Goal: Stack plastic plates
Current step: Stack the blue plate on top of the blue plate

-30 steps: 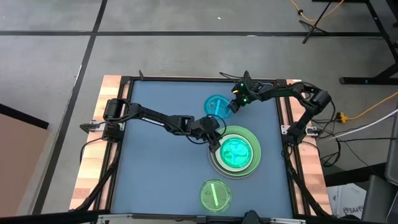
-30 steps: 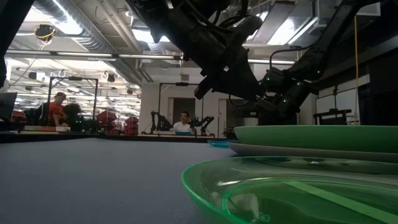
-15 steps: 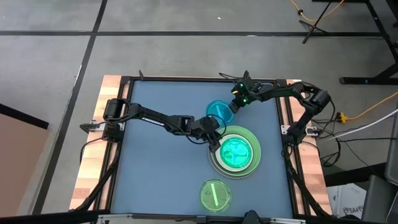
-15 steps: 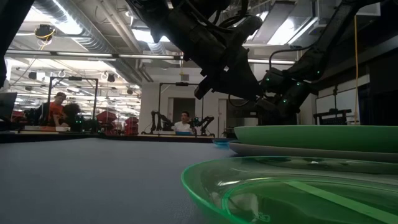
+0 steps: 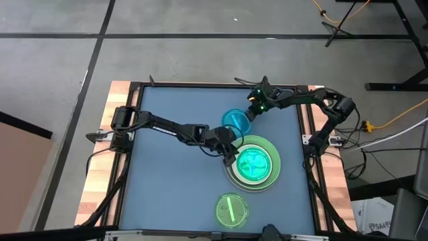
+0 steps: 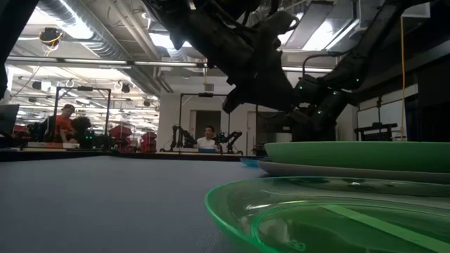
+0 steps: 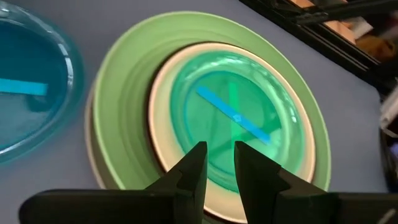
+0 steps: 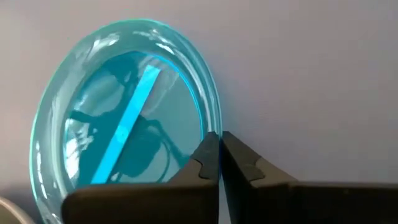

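Two jaws | right gripper pinching blue plate rim | left gripper slightly parted, empty

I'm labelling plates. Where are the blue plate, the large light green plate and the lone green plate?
blue plate (image 5: 235, 120), high view, its centre.
large light green plate (image 5: 270, 147), high view, bare rim.
lone green plate (image 5: 231, 209), high view, its centre.
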